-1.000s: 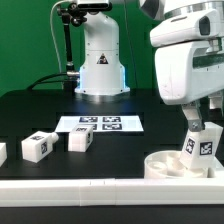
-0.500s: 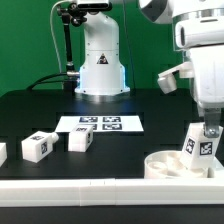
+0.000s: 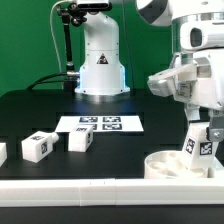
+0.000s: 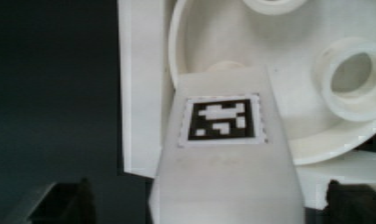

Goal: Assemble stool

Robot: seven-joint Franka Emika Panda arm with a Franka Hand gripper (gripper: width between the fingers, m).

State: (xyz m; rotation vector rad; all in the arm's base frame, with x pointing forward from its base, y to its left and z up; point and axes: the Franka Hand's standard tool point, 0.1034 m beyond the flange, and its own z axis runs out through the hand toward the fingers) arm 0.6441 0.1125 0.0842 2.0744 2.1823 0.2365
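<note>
white rounded arm (image 3: 198, 80) — triangle warning sticker on base (image 3: 100, 65)

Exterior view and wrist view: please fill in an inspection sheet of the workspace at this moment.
Surface: black table.
Job's things: round seat at the exterior view's right, with one leg standing on it. Loose legs lie at the exterior view's left.
Clutter: marker board; white border rail along the front.
Grippers: tool open, with a finger on either side of the standing leg and a gap showing at each.
Cables: black ones at the back arm's base, a white one running up beside it.
Surroundings: green backdrop, arm base, black stand.
</note>
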